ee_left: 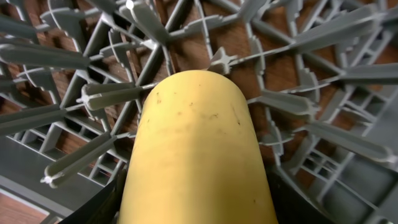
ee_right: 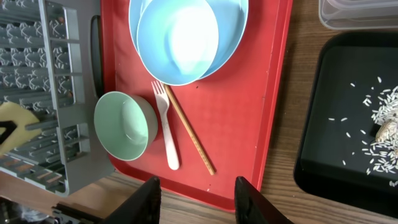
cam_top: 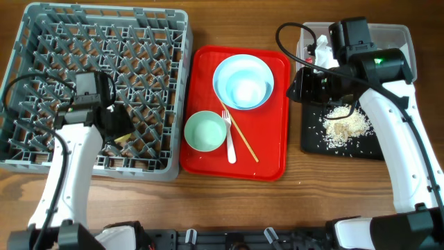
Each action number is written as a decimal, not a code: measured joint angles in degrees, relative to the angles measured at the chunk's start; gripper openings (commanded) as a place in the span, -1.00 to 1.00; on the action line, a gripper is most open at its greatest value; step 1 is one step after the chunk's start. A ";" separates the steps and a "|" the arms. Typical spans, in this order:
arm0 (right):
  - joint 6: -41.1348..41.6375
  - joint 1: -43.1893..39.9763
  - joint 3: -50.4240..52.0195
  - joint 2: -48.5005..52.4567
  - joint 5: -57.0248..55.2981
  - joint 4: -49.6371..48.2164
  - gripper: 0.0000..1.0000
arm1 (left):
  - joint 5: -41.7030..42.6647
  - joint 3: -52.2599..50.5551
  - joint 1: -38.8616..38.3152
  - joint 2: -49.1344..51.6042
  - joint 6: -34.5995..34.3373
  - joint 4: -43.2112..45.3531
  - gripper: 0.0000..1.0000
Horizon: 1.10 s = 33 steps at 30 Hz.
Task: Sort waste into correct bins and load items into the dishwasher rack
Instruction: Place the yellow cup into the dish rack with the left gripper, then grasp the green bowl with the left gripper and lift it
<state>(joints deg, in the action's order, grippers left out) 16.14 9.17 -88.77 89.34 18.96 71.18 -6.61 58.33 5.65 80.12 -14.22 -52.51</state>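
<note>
My left gripper (cam_top: 113,127) (ee_left: 196,208) is shut on the small yellow cup (cam_top: 123,138) (ee_left: 193,143) and holds it low among the pegs at the front right of the grey dishwasher rack (cam_top: 41,42). The red tray (cam_top: 270,153) carries the light blue bowl (cam_top: 244,83) (ee_right: 180,37) nested on a round plate, the pale green bowl (cam_top: 206,131) (ee_right: 121,124), the white fork (cam_top: 228,139) (ee_right: 166,134) and the chopsticks (cam_top: 243,139) (ee_right: 189,130). My right gripper (cam_top: 300,85) (ee_right: 199,199) is open and empty between the red tray and the black tray (cam_top: 312,135). The snack wrapper is mostly hidden by my right arm.
Rice scraps (cam_top: 345,123) (ee_right: 385,121) lie on the black tray. The clear tub (cam_top: 392,33) at the back right holds the snack wrapper (cam_top: 323,50), mostly hidden by my right arm. The rack's corner (ee_right: 56,93) and the yellow cup (ee_right: 15,115) show in the right wrist view.
</note>
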 measured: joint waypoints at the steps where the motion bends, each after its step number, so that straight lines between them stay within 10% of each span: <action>1: 0.00 0.00 0.00 0.00 0.00 0.00 -0.21 | -0.07 0.00 0.00 0.55 0.00 0.00 0.84; 16: -0.07 -0.48 0.00 0.00 -2.40 1.73 0.12 | 2.84 6.78 0.04 0.59 0.02 1.92 1.00; 21: -0.70 -3.78 0.00 -0.11 -3.78 2.14 0.99 | 14.10 9.33 -0.57 -2.49 0.02 8.04 1.00; 33: -0.90 -9.66 0.00 -1.44 -4.52 2.19 0.99 | 19.19 9.46 -22.86 0.74 0.68 8.48 1.00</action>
<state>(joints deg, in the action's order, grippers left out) 15.25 -0.49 -88.77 87.90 14.44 73.36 12.58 67.79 -17.21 80.86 -13.54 -44.03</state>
